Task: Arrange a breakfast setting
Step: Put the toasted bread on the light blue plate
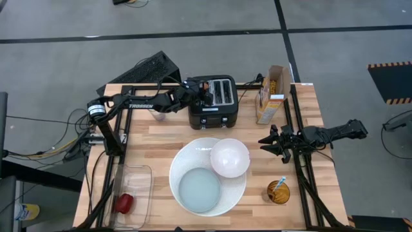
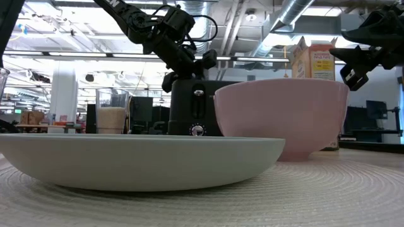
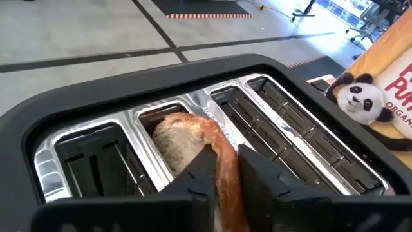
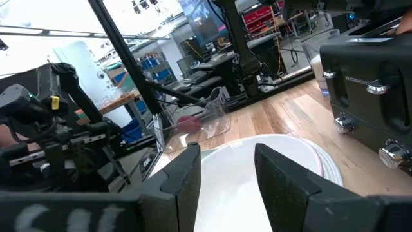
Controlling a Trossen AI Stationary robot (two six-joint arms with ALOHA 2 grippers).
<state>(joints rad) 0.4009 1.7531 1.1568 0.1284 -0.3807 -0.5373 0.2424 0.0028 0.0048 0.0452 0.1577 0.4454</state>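
The left gripper (image 3: 222, 177) sits over the toaster (image 1: 213, 102) at upper centre of the high view, fingers closed narrowly on the bagel (image 3: 193, 145), which stands in the second slot from the frame's left. Likely risks: the thin edge grip could slip, or the bagel could catch on the slot guides if lifted at a slant. The right gripper (image 4: 225, 174), right of centre in the high view, hangs open and empty to the right of the bowl (image 1: 230, 158). The bowl rests on the large plate (image 1: 187, 161), lower centre, beside the small plate (image 1: 199, 190). The bagel's lower part is hidden in the slot; the spoon (image 1: 280, 183) in the cup (image 1: 278, 192) is barely legible.
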